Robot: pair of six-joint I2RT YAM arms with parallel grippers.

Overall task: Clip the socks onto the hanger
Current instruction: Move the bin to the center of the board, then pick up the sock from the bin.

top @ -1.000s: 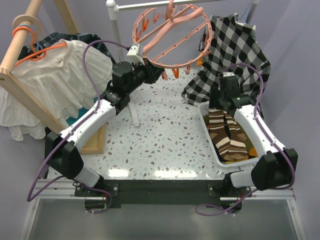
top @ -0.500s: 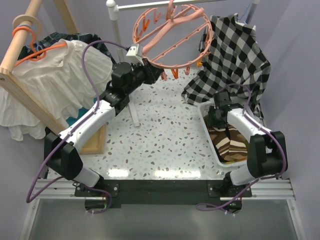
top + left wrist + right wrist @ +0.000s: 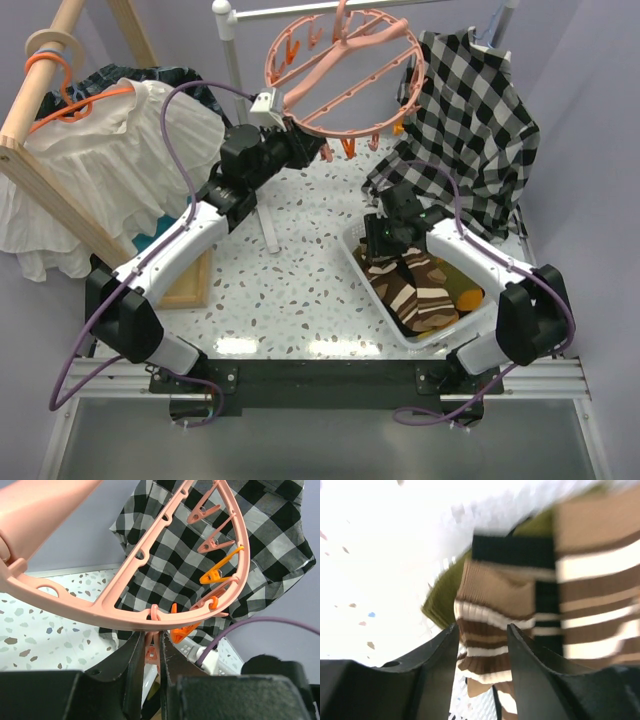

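Socks (image 3: 415,288) fill the basket (image 3: 378,294) on the right of the table (image 3: 300,265), and our right gripper (image 3: 482,627) is down over their far end. Its jaws stand moderately apart, astride the ribbed cuff of a striped sock (image 3: 484,611). The wrist view is blurred, so we cannot tell whether the pads touch the cloth. An olive sock (image 3: 442,599) lies beneath the striped ones, and an orange toe (image 3: 469,297) shows at the basket's right side.

Our left gripper (image 3: 151,642) reaches up to the hanger (image 3: 322,76), which hangs tilted at the rail (image 3: 280,10) over the table's far edge. Its jaws are almost closed, pinching a pink clip (image 3: 152,654) that dangles just under the ring's near rim. Orange clips (image 3: 215,573) hang beside it along the same rim.

We see a checked shirt (image 3: 465,110) draped just behind the basket and the right arm. A blouse (image 3: 110,165) on a coat hanger (image 3: 60,95) crowds the left side against a wooden rack (image 3: 45,165). A white post (image 3: 238,88) stands just behind the left arm. Between our arms the terrazzo lies open, and the basket's near corner sits close to the front edge.
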